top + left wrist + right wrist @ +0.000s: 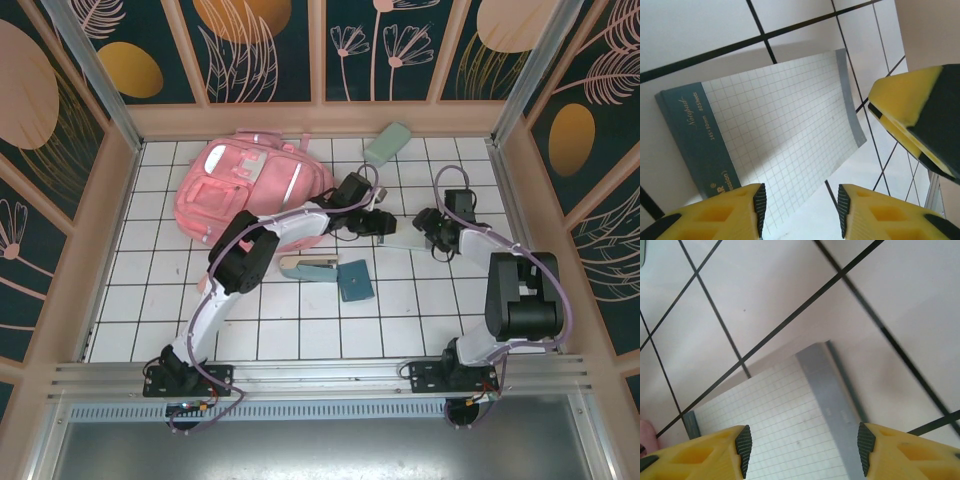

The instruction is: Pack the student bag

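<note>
White tiled table, top view: your student bag (250, 190) lies far left; left gripper (385, 224) and right gripper (431, 239) flank a notepad (405, 241). Left wrist: jaws released. Right wrist: jaws straddle the notepad's corner; you cannot tell any grip.

A grid notepad (785, 130) with teal binding; a teal booklet (355, 280) on the white tiled table (300, 320).

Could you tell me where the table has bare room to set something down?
Bare tiles lie on the left, nearer than the student bag, and along the near edge, nearer than the teal box. Crowded mid-table around the notepad.
</note>
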Motion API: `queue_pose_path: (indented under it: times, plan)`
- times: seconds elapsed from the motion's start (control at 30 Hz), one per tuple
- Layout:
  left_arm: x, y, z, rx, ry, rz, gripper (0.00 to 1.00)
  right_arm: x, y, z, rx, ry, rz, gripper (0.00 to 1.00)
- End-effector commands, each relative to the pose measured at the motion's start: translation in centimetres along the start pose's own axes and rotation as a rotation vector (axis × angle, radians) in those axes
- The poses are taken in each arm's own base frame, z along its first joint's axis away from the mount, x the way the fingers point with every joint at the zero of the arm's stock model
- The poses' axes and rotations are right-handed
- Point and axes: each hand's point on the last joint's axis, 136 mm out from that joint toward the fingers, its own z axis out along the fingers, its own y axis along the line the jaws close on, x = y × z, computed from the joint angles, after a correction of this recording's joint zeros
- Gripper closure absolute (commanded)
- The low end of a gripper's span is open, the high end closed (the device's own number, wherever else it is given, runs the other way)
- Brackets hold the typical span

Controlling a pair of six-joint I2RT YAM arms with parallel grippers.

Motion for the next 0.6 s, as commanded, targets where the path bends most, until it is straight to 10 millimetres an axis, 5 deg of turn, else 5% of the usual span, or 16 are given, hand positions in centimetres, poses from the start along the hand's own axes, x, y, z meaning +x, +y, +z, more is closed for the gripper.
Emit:
queue_pose_path:
  times: [0.0, 0.4, 0.57]
  plan:
    - [-1.9, -2.0, -2.7, 0.011, -0.059, 0.031, 0.55, -0.7, -0.3, -0.6, -0.024, 0.006, -0.04, 0.4]
    - [-0.5, 4.4, -1.4, -0.167, -0.041, -0.104, 0.52, 0.6, -1.3, 3.3, -0.079, 0.135, -0.046, 0.51]
    - [0.6, 6.1, -0.5, -0.213, -0.009, -0.131, 0.52, 1.7, -1.1, 3.5, -0.113, 0.166, -0.034, 0.58]
